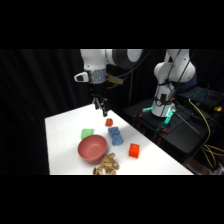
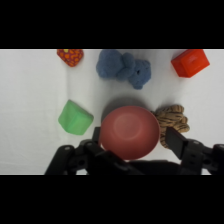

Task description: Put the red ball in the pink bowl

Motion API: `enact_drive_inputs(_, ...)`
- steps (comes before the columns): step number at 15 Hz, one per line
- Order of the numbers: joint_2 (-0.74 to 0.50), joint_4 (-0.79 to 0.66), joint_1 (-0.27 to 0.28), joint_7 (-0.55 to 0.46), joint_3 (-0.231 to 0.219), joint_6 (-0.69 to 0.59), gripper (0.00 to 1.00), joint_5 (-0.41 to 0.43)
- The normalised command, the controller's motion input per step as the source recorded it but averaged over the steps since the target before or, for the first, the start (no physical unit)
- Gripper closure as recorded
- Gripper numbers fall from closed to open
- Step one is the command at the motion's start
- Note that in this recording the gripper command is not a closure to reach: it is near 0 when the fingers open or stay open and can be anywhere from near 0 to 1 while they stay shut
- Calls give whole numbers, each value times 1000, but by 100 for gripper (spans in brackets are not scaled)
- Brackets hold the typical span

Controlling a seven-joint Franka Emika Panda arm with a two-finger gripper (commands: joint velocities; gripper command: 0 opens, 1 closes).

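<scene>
The gripper (image 2: 131,139) hangs above the table, fingers (image 2: 173,139) spread apart, holding nothing, the smooth round pink bowl (image 2: 129,132) showing between them. Beyond lie, left to right, a green block (image 2: 75,117), the small patterned red ball (image 2: 70,56), a blue plush toy, a red-orange cube (image 2: 190,62), with a brown-striped plush animal beside the bowl.

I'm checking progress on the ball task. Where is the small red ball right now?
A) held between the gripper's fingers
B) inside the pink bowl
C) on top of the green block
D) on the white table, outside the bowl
D: the red ball lies on the white table, apart from the pink bowl, whose inside shows bare in the wrist view.
</scene>
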Motion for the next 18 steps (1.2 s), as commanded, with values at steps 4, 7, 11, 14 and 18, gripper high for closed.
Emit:
enact_drive_inputs(4, -14, -12, -58, -30, -11, 17, 0, -1)
enact_drive_inputs(7, -80, -74, -136, -129, -84, 87, 0, 42)
enact_drive_inputs(11, -199, -236, -167, -245, -105, 195, 0, 156)
enact_drive_inputs(14, -274, -376, -136, -232, -89, 394, 0, 195)
enact_drive_inputs(18, -233, -429, -92, -222, -61, 485, 0, 222)
